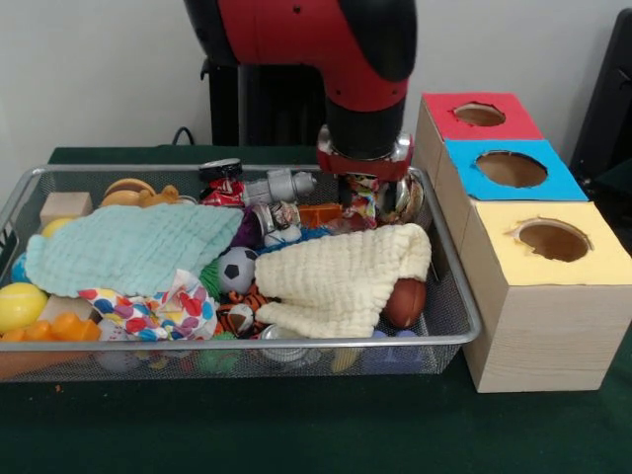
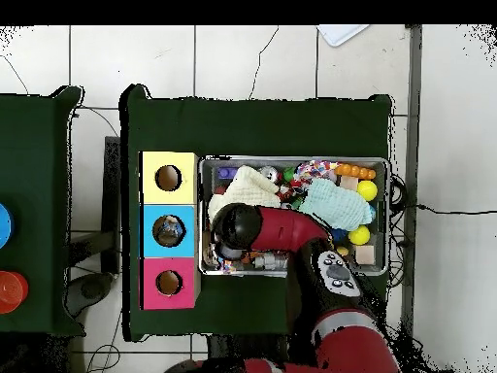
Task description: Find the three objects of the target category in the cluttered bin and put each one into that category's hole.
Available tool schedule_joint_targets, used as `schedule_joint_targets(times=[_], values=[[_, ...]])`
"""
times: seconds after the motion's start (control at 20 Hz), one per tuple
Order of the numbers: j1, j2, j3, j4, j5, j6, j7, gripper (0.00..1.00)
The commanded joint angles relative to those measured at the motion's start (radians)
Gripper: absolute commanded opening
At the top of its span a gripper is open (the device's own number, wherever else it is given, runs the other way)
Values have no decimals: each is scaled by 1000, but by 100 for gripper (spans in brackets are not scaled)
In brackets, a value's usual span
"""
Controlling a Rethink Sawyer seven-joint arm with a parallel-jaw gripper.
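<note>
The wire-mesh bin (image 1: 472,314) is full of clutter. My gripper (image 1: 363,191) is lowered into its far right corner, next to the boxes, and its tip is lost among the items. In the overhead view the arm's black head (image 2: 238,226) covers it. I see no clear bottle with a blue label for certain. A crushed silver-grey container (image 1: 279,185) lies left of the gripper; I cannot tell whether it is a bottle or a can. The blue-surround hole (image 1: 511,169) tops the middle box, and the overhead view (image 2: 168,230) shows something pale inside it.
The red-surround hole (image 1: 480,115) and the yellow-surround hole (image 1: 553,240) flank the blue one. A light blue cloth (image 1: 133,247) and a cream cloth (image 1: 341,276) cover much of the bin. A small soccer ball (image 1: 237,269), a brown ball (image 1: 405,301) and a yellow ball (image 1: 20,304) lie among them.
</note>
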Motion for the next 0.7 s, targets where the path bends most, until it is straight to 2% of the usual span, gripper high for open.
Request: schedule_joint_targets(times=[0.05, 0.2, 0.25, 0.45, 0.7], values=[[34, 209, -7, -99, 31, -166, 196, 100], [51, 344, -70, -225, -9, -220, 178, 100], [63, 369, -92, -249, -16, -227, 182, 100], [89, 392, -149, -260, -25, -223, 174, 100], [106, 379, -183, -254, -29, -198, 180, 100]])
